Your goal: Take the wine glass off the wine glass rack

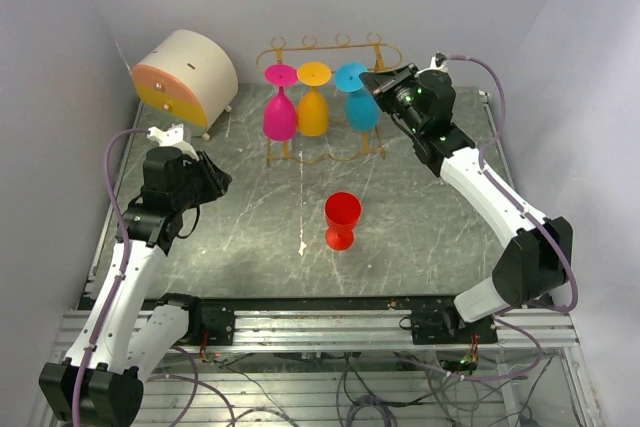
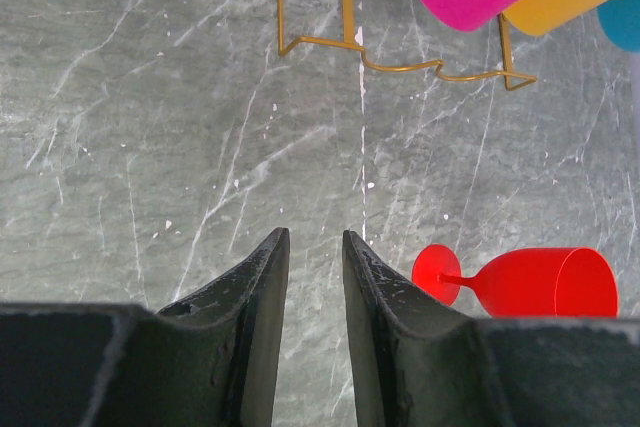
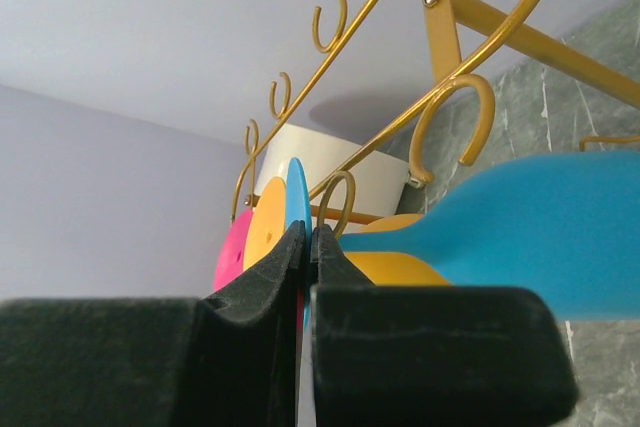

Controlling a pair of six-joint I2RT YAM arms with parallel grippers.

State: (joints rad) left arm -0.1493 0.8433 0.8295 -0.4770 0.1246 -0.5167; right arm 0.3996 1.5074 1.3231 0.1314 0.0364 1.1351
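Blue wine glass (image 1: 361, 107) hangs upside down at the right end of the wine glass rack (image 3: 447, 37), by the tabletop's far edge. Right gripper (image 3: 308, 237) looks pinched tight on its thin foot disc. My guess is it's light, stiff and slick, so the stem might be a safer hold. Left gripper (image 2: 315, 242) has its jaws apart, empty, near the left edge. Can't see how the foot sits on the rail because the fingers block it.
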